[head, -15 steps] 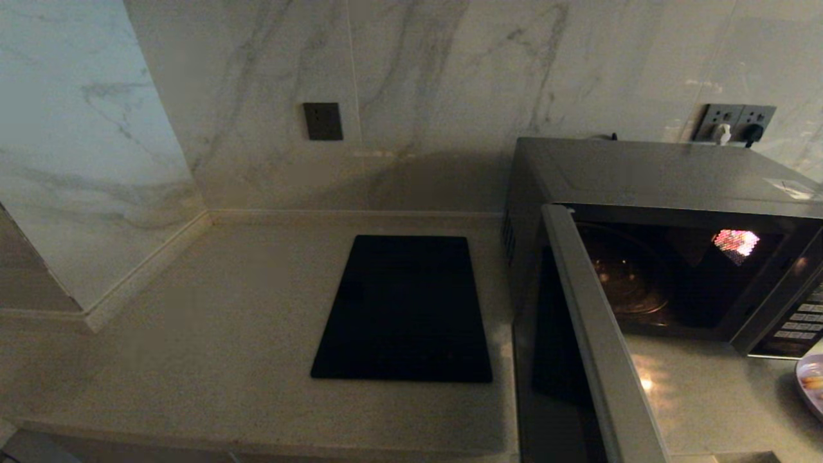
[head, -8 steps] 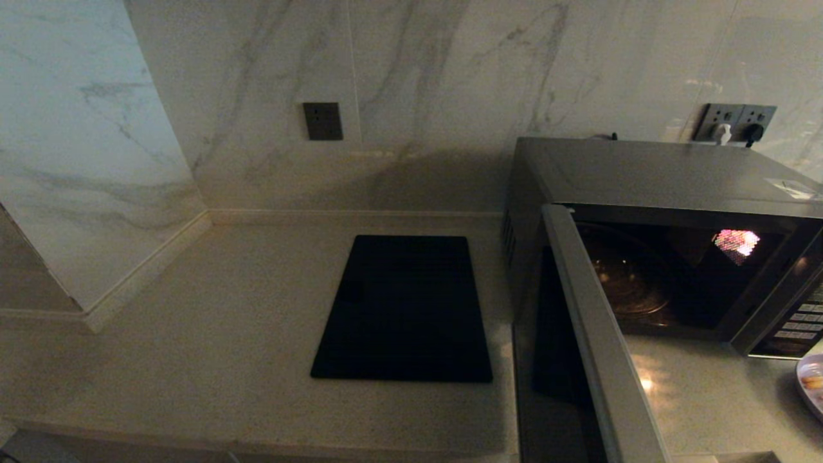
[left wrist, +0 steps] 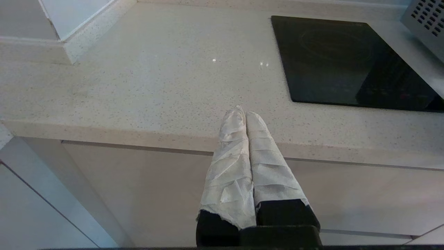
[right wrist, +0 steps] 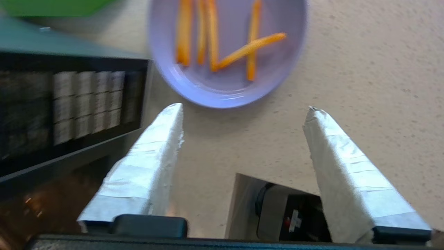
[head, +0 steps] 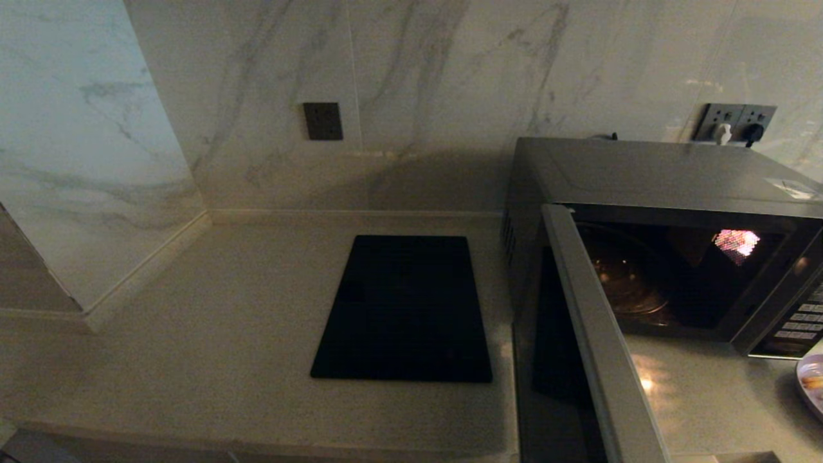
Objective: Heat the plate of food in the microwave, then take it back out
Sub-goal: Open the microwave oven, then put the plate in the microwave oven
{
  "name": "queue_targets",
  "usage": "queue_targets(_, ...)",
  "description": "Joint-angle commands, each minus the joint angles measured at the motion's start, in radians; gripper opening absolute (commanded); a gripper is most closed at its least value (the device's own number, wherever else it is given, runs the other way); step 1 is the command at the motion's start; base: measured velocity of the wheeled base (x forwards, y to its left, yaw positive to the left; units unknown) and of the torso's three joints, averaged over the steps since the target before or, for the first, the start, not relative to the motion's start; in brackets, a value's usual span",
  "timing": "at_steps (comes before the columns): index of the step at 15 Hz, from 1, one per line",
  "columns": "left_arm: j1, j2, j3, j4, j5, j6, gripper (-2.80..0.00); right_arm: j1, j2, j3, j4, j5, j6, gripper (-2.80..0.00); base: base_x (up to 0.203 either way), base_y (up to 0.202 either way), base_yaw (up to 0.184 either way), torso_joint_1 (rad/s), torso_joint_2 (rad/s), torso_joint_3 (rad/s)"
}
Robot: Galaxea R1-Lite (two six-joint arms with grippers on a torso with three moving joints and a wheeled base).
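Right wrist view showed the right gripper (right wrist: 242, 107) with its fingers (right wrist: 145, 163) spread wide and empty, aimed at the plate of food (right wrist: 229, 83), which lay on the counter (right wrist: 364, 69) just beside the microwave (right wrist: 69, 104) keypad. That spread probably suited taking the plate's rim. The microwave door (head: 598, 347) stood open, likely awaiting the plate. The left gripper (left wrist: 244, 113), fingers pressed together, hung parked at the counter's edge.

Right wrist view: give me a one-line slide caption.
Open right hand poised just short of the plate of food on the counter, beside the microwave keypad.
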Motion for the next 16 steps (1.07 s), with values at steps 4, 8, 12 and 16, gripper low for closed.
queue_targets(4, 0.0, 0.002, 0.0, 0.0, 0.0, -0.001, -2.8, -0.016, 0.079, -0.013, 0.181, -0.02, 0.002, 0.0, 0.0, 0.0, 0.0, 0.0, 0.0, 0.0)
queue_targets(8, 0.0, 0.001, 0.0, 0.0, 0.0, -0.001, -2.8, -0.058, 0.138, -0.058, 0.373, -0.016, -0.129, 0.0, 0.0, 0.0, 0.0, 0.0, 0.0, 0.0)
queue_targets(12, 0.0, 0.001, 0.0, 0.0, 0.0, -0.001, -2.8, -0.06, 0.177, -0.089, 0.45, 0.002, -0.141, 0.0, 0.0, 0.0, 0.0, 0.0, 0.0, 0.0)
queue_targets(16, 0.0, 0.002, 0.0, 0.0, 0.0, -0.001, -2.8, -0.071, 0.259, -0.133, 0.352, 0.001, -0.134, 0.0, 0.0, 0.0, 0.0, 0.0, 0.0, 0.0)
